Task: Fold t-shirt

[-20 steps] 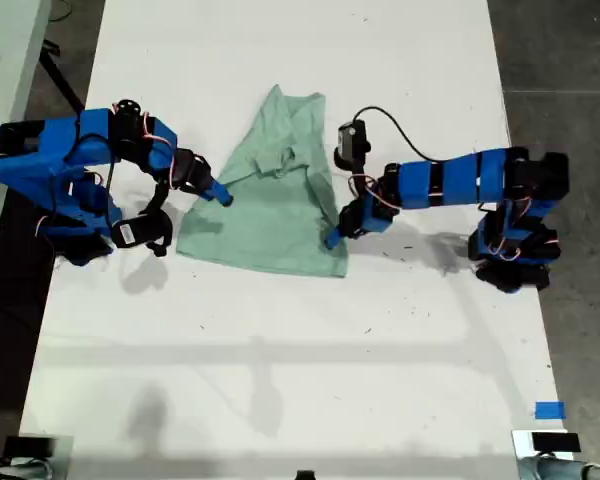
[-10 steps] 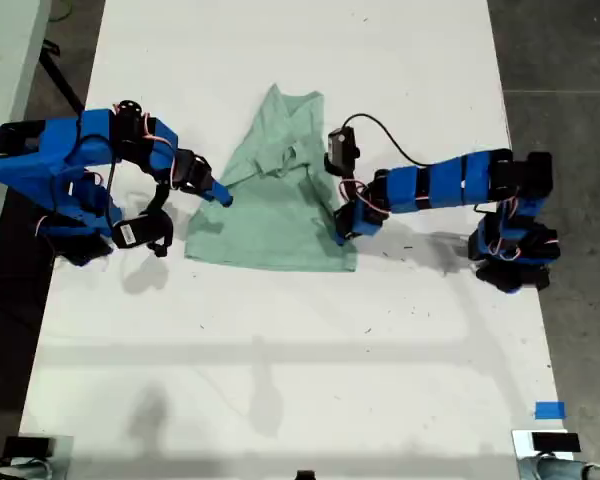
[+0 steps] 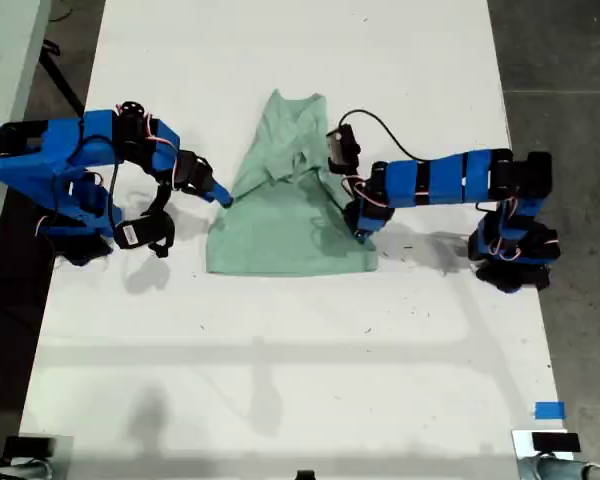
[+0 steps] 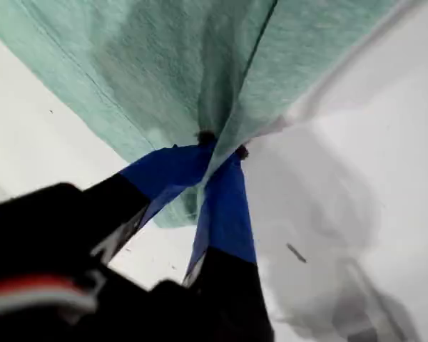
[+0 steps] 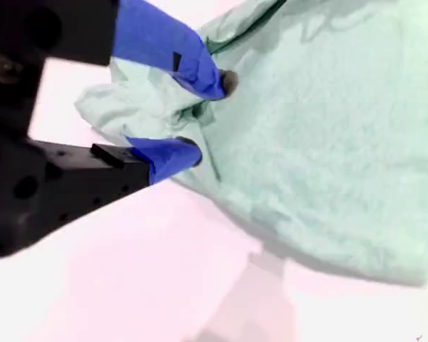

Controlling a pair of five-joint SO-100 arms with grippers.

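Exterior view showed the t-shirt [image 3: 285, 225] rumpled on the white table [image 3: 280, 380] between both arms, with wide bare tabletop beyond its hem toward that view's bottom. The first gripper [image 4: 217, 153] pinched its edge; the second gripper [image 5: 207, 117] clamped a bunched fold.

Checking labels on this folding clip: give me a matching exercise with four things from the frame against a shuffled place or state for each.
Things:
1. pale mint-green cloth t-shirt
2. my first gripper
3. small blue tape rectangle
4. thin black cable

Places or states:
A. near the exterior view's lower right corner
B. arches over the arm on the exterior view's right
C. lies rumpled between the two arms
D. shut on a pinch of cloth

Pairs: 1-C, 2-D, 3-A, 4-B
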